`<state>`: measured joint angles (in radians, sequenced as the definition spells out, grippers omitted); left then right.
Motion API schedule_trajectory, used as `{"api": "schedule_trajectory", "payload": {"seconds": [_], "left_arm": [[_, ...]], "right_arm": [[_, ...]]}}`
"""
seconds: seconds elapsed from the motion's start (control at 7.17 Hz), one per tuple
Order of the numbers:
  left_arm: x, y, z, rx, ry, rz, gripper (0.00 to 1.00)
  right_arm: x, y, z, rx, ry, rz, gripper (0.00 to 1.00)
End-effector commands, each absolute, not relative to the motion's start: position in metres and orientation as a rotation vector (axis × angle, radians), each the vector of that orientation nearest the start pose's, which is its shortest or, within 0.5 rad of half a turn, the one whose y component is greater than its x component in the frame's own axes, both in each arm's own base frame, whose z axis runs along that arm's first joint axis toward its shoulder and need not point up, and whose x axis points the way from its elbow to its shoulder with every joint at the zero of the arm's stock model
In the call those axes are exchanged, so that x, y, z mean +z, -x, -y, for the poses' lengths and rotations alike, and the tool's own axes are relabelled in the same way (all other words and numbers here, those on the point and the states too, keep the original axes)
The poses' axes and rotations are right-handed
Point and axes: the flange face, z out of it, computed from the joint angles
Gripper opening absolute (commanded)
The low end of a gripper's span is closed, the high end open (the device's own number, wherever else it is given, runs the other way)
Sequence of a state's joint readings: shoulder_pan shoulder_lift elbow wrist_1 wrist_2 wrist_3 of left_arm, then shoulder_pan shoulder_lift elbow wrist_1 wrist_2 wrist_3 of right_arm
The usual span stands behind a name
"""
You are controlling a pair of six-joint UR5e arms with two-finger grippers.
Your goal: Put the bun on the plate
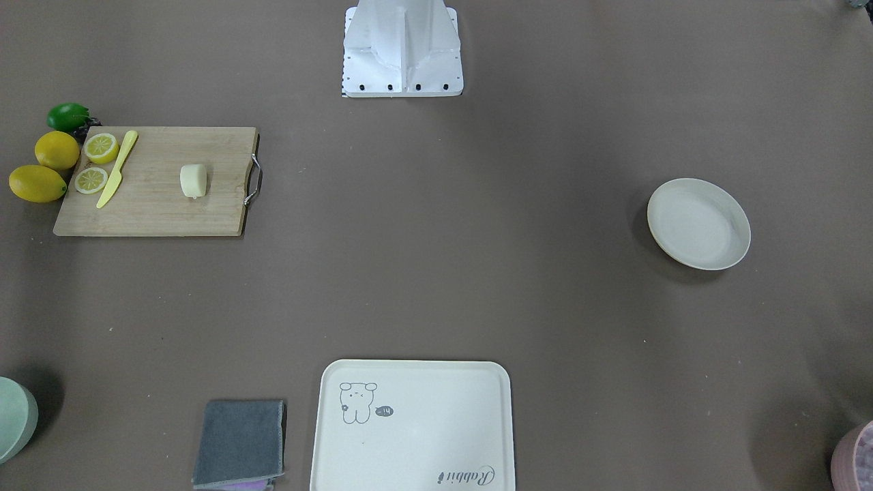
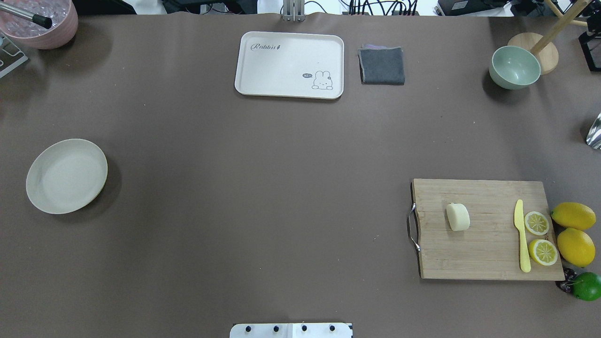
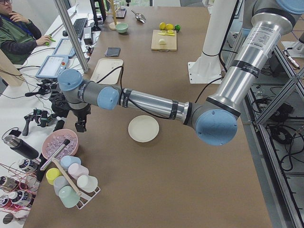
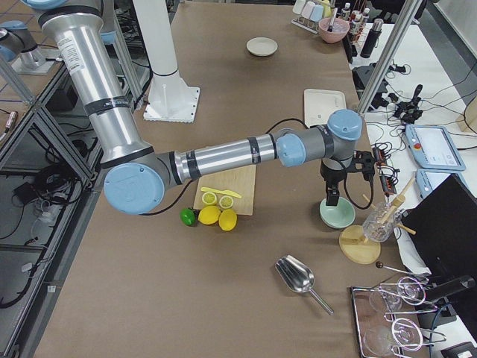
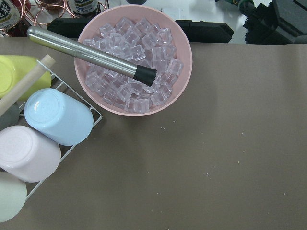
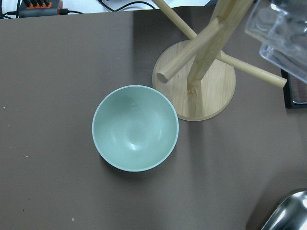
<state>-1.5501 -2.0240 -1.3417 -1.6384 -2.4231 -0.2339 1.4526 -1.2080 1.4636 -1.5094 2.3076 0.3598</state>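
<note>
Pink bowl (image 5: 187, 76) of ice (image 5: 163, 62), bun (image 2: 458, 217) on board (image 2: 488, 253), plate (image 2: 66, 176) apart, left gripper (image 3: 80, 126), right gripper (image 4: 330, 198): state unclear

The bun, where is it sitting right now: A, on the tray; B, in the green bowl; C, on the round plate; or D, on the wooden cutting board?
D: the bun lies on the cutting board, between its metal handle and the yellow knife; the plate is bare.

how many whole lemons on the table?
2. Both lie on the table just off the end of the cutting board opposite its handle: one whole lemon farther from the robot, the other beside it, nearer the lime. None appear hidden.
</note>
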Motion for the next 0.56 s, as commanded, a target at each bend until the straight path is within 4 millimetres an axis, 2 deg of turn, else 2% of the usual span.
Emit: {"api": "schedule_trajectory", "payload": {"seconds": [0.0, 0.42], "left_arm": [[0.4942, 0.0475, 0.6796, -0.077, -0.168, -0.878, 0.98], [0.4854, 0.0476, 0.6832, -0.068, -0.187, -0.878, 0.98]], "right_arm": [[0.4983, 0.0105, 0.6521, 0.115, -0.122, 0.781, 1.0], [0.4967, 0.0104, 0.6526, 0.119, -0.123, 0.781, 1.0]]}}
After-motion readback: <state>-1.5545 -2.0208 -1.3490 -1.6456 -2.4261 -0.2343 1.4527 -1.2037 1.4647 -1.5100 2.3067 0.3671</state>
